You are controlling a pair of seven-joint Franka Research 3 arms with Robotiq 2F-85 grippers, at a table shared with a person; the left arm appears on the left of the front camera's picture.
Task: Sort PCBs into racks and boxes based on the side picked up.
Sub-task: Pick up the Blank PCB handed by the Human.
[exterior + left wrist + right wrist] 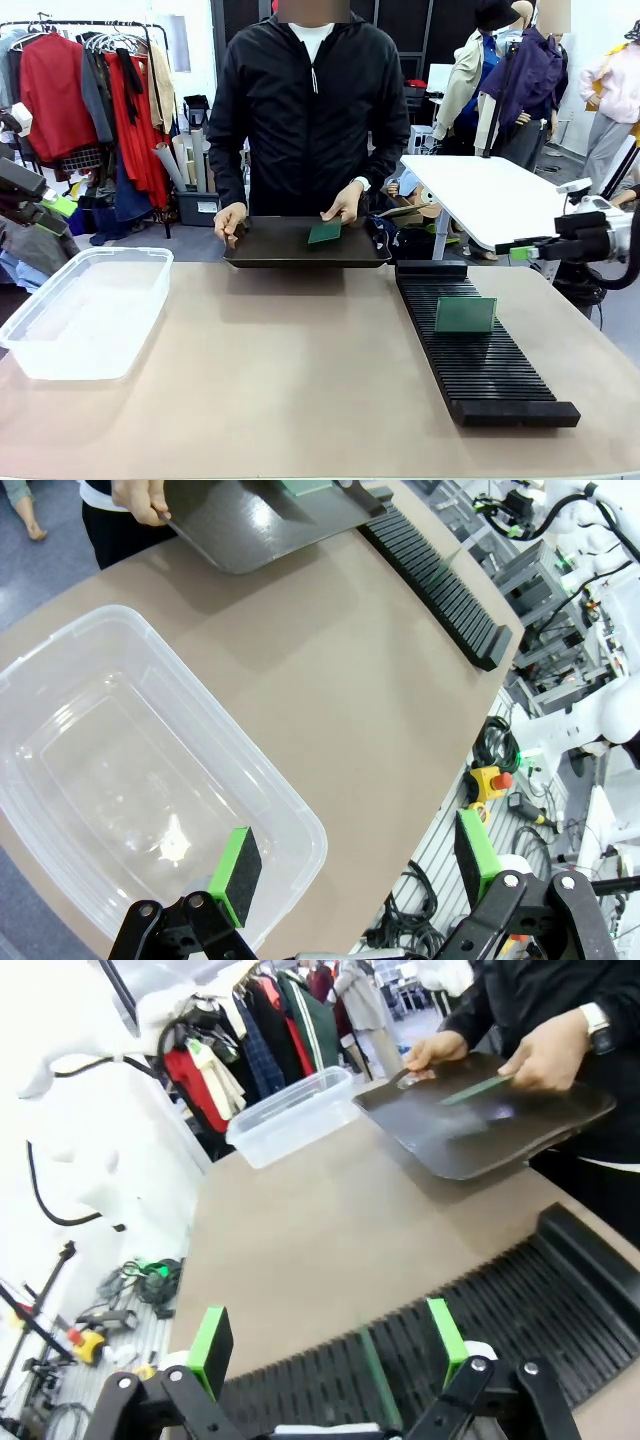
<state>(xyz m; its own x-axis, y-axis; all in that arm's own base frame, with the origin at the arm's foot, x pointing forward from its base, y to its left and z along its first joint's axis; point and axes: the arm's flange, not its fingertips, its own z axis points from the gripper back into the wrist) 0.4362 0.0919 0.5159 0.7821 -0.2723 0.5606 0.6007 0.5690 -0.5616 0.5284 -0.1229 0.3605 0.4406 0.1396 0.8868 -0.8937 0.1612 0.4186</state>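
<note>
A tan bench (300,390) was seen from the robot's side, with a person (310,100) in a black jacket standing at its far edge. A clear plastic box (85,310) was set at the bench's left edge, with nothing seen inside it. A long black slotted rack (500,385) was laid along the right side, running from the far edge toward the near edge. A dark shallow tray (280,250) was placed at the middle of the far edge, gripped at one corner by one hand (230,220). The other hand (345,205) held a green PCB (324,234) by its edge, tilted up above the tray. A second PCB (465,314) was stood upright in the rack's slots. The left fingers (237,872) were spread wide over the box's corner, holding nothing. The right fingers (212,1345) were spread wide above the rack, holding nothing.
</note>
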